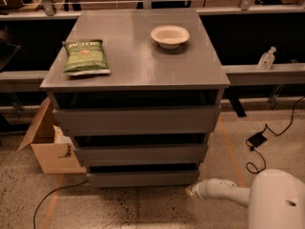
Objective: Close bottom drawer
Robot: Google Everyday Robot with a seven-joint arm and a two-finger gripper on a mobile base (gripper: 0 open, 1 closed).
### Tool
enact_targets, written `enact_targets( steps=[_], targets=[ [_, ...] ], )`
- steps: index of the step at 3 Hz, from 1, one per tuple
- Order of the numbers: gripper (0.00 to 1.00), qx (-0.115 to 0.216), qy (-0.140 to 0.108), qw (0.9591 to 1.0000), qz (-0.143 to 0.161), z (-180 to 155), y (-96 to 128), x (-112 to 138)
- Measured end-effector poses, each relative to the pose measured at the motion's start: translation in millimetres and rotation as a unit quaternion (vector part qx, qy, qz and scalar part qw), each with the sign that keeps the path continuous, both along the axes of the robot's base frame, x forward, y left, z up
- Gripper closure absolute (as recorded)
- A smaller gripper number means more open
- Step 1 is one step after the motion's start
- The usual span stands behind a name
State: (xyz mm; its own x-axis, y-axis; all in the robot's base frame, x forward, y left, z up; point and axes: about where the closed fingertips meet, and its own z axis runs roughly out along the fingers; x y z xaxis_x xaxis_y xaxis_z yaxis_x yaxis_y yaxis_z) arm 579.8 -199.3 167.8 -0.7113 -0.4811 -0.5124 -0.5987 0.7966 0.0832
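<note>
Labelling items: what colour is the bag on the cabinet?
The snack bag is green, camera view; gripper low beside grey bottom drawer.

Only one cam: it looks from high up in front of the cabinet, tilted down onto tabletop & drawer fronts, mid-range, whole cabinet in frame. Claw sits low at btm right.
</note>
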Motion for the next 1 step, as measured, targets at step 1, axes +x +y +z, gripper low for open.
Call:
enact_targets(
  steps=[1],
  targets=[
    [1.0, -0.024, 0.022, 0.9982, -0.051, -1.0, -45.4, -10.2]
  ],
)
